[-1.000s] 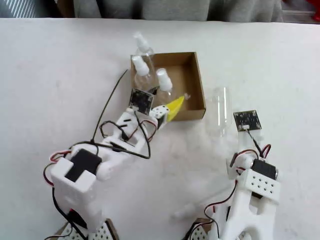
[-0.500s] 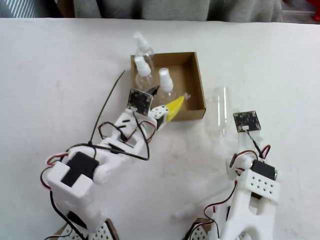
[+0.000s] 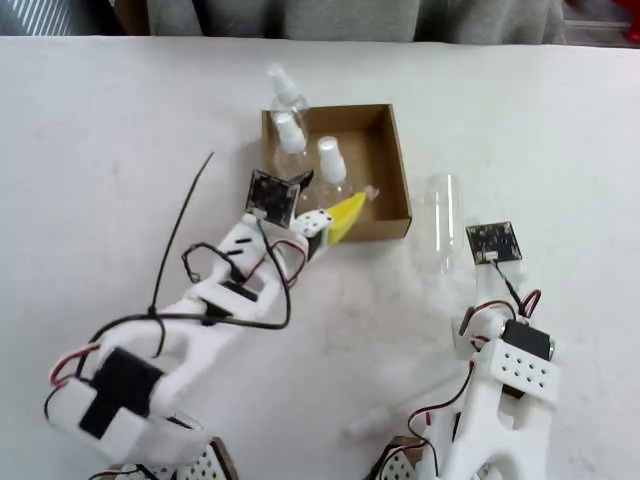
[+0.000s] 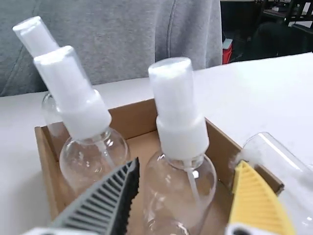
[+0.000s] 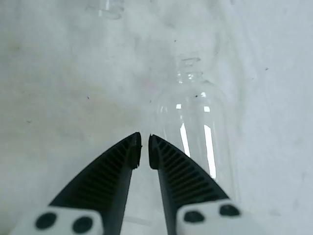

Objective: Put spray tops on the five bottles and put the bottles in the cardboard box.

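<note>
Left gripper (image 4: 187,169) is hanging open at the near side of the cardboard box (image 3: 398,165), grey and yellow jaws flanking a spray-topped bottle (image 4: 178,161) without touching it; a second topped bottle (image 4: 93,142) is standing beside it inside the box; a third bottle (image 3: 283,85) is standing at the far corner, also inside. Right gripper (image 5: 144,142) is hovering low over the table (image 3: 120,120), jaws almost together, gripping nothing; an uncapped clear bottle (image 5: 198,122) is lying on its side just beside it.
</note>
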Tool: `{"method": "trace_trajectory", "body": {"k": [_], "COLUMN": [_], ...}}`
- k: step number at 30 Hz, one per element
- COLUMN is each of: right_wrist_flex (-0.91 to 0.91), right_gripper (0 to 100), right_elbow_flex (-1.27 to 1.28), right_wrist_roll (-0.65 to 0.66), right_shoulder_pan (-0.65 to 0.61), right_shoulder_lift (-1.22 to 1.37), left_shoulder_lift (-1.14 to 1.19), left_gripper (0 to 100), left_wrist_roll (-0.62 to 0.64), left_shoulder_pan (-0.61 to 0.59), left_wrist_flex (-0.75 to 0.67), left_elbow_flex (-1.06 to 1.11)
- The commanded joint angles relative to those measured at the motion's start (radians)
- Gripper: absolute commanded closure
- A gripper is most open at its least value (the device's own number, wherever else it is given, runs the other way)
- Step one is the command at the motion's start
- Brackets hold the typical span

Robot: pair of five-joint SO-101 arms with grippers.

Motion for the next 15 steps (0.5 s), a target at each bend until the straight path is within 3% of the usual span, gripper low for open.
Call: {"method": "trace_trajectory", "body": {"k": [1,8,15], "right_wrist_flex": [-0.012,-0.05,-0.053], "right_gripper": [98.4,98.4,98.4], "right_elbow_flex": [-0.009,0.011,0.012], "right_wrist_roll": [0.011,0.011,0.011], "right_shoulder_pan": [0.004,0.004,0.004], "right_shoulder_lift": [-0.001,-0.001,-0.001], "left_shoulder_lift": [-0.157,-0.315,-0.51], "left_gripper": [69,70,70], "left_wrist_roll": [0.005,0.006,0.011], "left_shoulder_pan": [-0.004,-0.012,-0.013], "left_wrist_flex": [0.11,0.249,0.548], "left_elbow_flex": [0.025,0.1,0.109]}}
